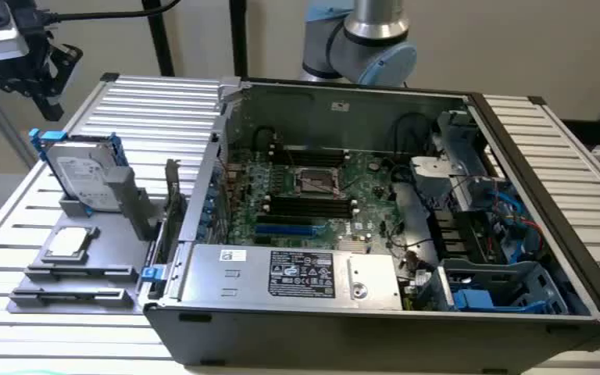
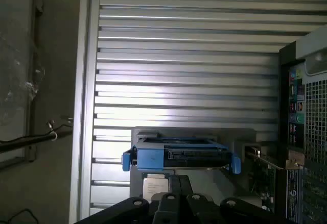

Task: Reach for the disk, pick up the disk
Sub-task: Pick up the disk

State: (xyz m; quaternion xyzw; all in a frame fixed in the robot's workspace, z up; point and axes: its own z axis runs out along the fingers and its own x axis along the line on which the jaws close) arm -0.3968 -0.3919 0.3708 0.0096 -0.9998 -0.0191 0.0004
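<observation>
Step in hand: reach. The gripper [image 1: 49, 101] hangs free and carries nothing.
Fingers: the fingertips [image 2: 175, 185] appear pressed together.
Disk location: the disk [image 1: 79, 173] stands on edge in the grey holder [image 1: 123, 191], below the fingertips, well apart and untouched.
Next move calls for: probably spread fingers, then alignment astride the blue-framed upper edge.

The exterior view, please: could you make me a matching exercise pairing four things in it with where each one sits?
Things:
1. disk
2. small silver chip
3. gripper
4. blue caddies

Places:
A. lying flat on the grey fixture
B. inside the open computer case
C. standing on edge in the grey fixture
D. in the air above the slatted table

Pairs: 1-C, 2-A, 3-D, 4-B.
</observation>
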